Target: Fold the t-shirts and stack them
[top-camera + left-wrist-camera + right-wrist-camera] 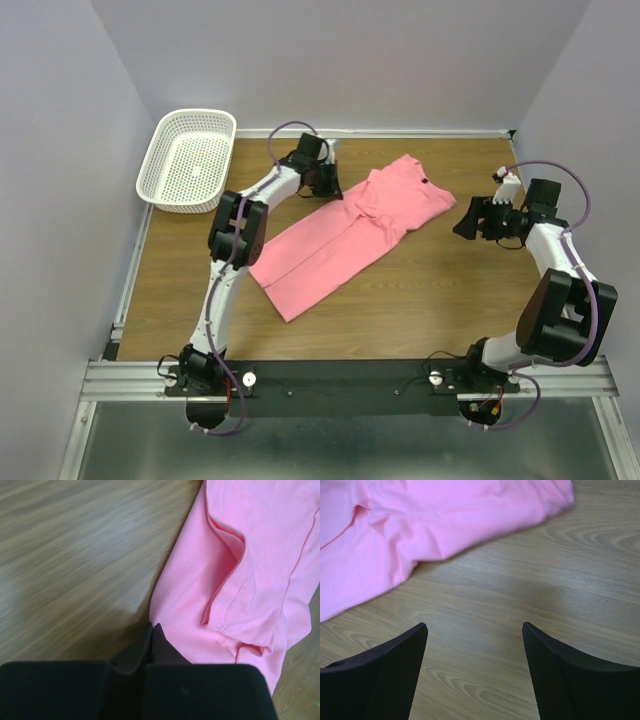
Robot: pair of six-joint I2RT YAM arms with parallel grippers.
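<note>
The pink t-shirt point(350, 235) lies flat and partly folded lengthwise on the wooden table point(430, 300), running from near left to far right. My left gripper point(328, 190) sits low at the shirt's far-left edge. In the left wrist view its fingertips meet at that edge, so the left gripper point(152, 627) is shut, pinching the hem of the t-shirt point(250, 570). My right gripper point(462, 222) hovers just right of the shirt's collar end. In the right wrist view it point(475, 630) is open over bare wood, with the t-shirt point(445, 520) ahead of it.
A white plastic mesh basket point(188, 160) stands at the far left corner of the table, left of my left arm. Purple walls close in the table on three sides. A metal rail runs along the near edge.
</note>
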